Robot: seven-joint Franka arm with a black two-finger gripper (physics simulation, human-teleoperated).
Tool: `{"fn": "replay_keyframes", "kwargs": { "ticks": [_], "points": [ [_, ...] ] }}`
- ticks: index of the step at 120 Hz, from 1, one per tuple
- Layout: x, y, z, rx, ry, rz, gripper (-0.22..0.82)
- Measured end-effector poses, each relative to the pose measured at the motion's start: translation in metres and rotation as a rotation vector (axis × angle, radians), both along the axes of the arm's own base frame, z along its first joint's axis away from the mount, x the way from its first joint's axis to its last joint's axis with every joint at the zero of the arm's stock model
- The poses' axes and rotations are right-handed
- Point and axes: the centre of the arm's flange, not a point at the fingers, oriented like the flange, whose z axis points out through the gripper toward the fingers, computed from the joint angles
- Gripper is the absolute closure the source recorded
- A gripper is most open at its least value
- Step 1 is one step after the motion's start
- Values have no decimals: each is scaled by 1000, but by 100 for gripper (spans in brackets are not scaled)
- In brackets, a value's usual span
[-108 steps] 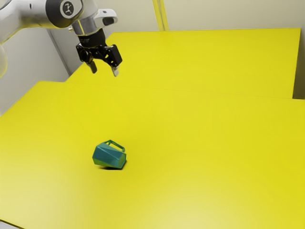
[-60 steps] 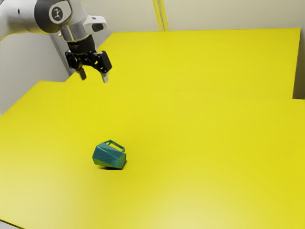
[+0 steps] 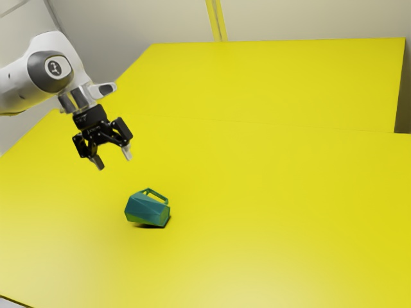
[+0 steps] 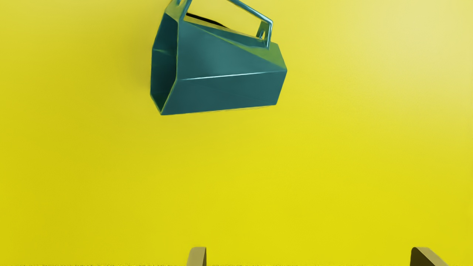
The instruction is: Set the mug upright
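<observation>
Hovering w/ gripper (image 3: 112,162) at left of exterior view, above table (image 3: 270,192), jaws wide apart w/ nothing between. Seeing mug (image 3: 147,210) on its side, lower left of exterior view, near gripper but not touching; handle (image 3: 156,195) toward upper edge of frame.
</observation>
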Motion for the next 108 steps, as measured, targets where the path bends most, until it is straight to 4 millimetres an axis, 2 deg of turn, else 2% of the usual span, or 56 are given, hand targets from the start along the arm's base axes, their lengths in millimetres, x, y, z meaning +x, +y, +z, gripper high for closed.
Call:
{"fn": "replay_keyframes", "kwargs": {
  "ticks": [16,33,61,78,108],
  "points": [
    [-8,14,-35,-82,16,10,0],
    [-4,34,-69,-157,-30,-23,0],
    [-6,64,-107,-246,-177,-107,0],
    [-5,83,-149,-328,-224,-131,0],
    [-2,92,-174,-413,-333,-216,0]
  ]
}}
